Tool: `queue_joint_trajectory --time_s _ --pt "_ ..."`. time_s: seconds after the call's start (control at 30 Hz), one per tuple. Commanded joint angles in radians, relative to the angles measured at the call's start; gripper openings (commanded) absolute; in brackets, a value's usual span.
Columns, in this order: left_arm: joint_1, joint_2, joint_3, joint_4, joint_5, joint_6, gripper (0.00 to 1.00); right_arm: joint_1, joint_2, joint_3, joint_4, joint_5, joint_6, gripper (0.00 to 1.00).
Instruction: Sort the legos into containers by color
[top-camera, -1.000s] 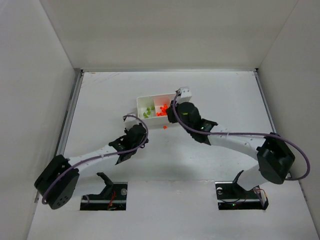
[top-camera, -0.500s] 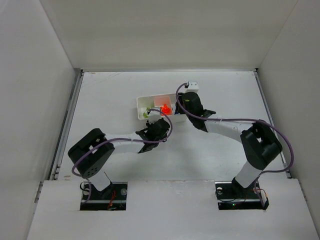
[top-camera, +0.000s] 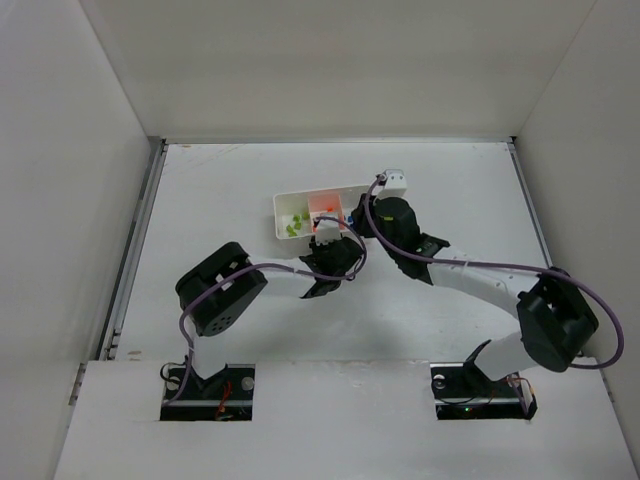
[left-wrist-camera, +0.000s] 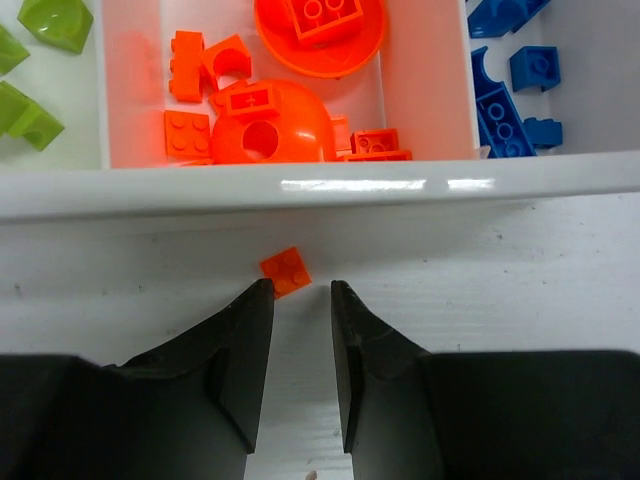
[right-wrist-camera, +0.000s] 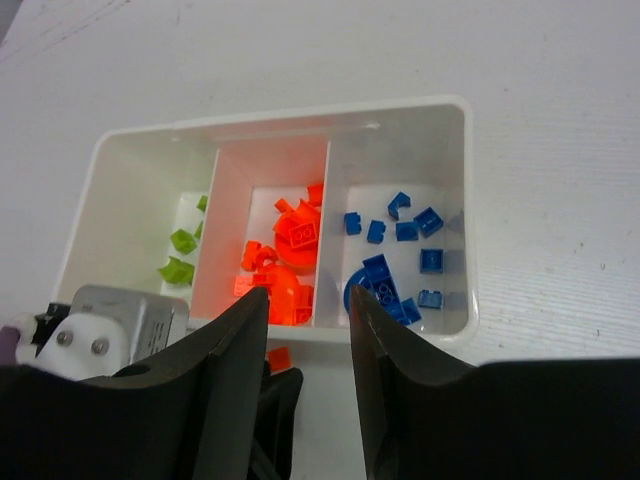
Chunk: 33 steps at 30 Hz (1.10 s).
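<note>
Orange lego (left-wrist-camera: 286, 271) just beyond half-open left hand (left-wrist-camera: 301, 288)

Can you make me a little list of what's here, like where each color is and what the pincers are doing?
container: white tray, three compartments
left compartment: green legos
middle compartment: orange legos
right compartment: blue legos
left out: stray orange lego on the table, just outside the tray wall
left pincer: open, empty, tips right by the stray orange lego
right pincer: open, empty, near the tray
</note>
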Motion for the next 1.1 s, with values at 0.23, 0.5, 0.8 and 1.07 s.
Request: queue_joint_trajectory --time_s 0.23,0.5,0.8,1.07 --pt "-0.014 0.046 0.048 -0.066 -0.112 -0.063 0.27 0.014 -0.136 -0.090 0.053 0.018 0.026 0.44" --pt "-0.032 0.048 0.025 -0.069 -0.140 -0.070 0.27 0.008 -0.177 -0.132 0.053 0.014 0.028 0.44" --pt "-0.039 0.026 0.005 -0.050 -0.174 -0.050 0.31 0.011 -0.162 -0.126 0.053 0.013 0.031 0.43" --pt "-0.006 0.060 0.026 -0.047 -0.158 -0.047 0.33 0.008 -0.168 -0.135 0.053 0.016 0.034 0.43"
